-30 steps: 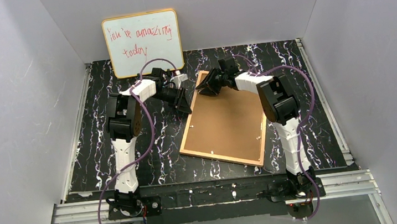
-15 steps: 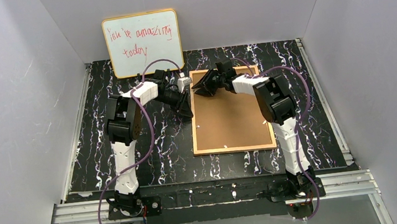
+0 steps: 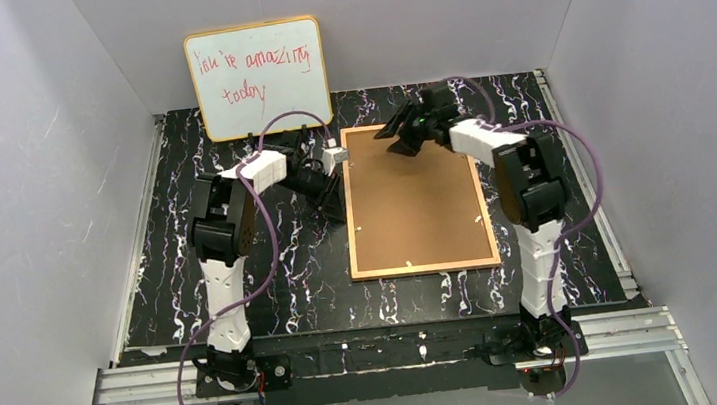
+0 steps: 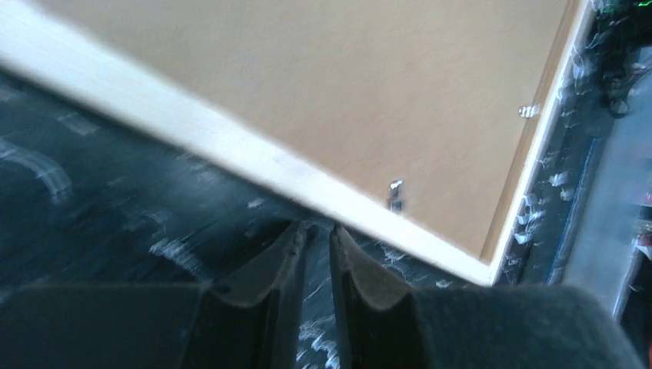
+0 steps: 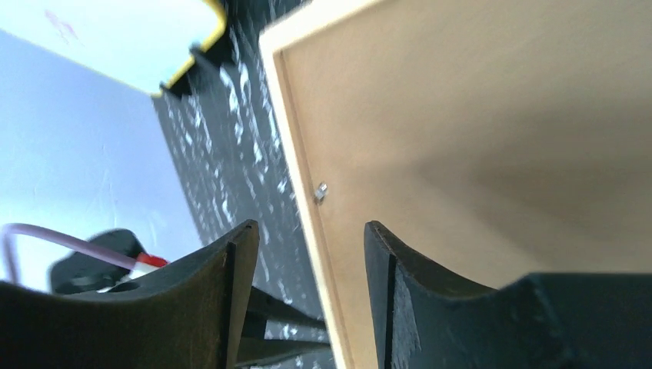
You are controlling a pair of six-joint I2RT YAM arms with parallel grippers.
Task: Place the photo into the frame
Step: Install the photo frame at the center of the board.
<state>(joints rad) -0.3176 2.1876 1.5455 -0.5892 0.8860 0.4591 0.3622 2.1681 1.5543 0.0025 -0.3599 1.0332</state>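
Top view: frame (image 3: 417, 196) noted flat on the table (image 3: 192, 280), brown back up, right of centre and squared to the table edges. Skewed a second ago, with one corner toward the near edge; unchanged over the last half second. Left gripper (image 3: 332, 197) low, just beside the frame's left rim near its middle. Right gripper (image 3: 396, 140) now lifted over the frame's far edge, farther back than before. Whiteboard (image 3: 258, 77) leaning at the far left.

Left wrist view: left gripper (image 4: 315, 254) narrowed to a slit with nothing in it, above the table (image 4: 115, 207) just outside the frame (image 4: 346, 92) rim. Contact not determinable.

Right wrist view: right gripper (image 5: 310, 231) spread wide, holding nothing, above the left rim of the frame (image 5: 477, 138). Whiteboard (image 5: 131, 38) corner beyond.
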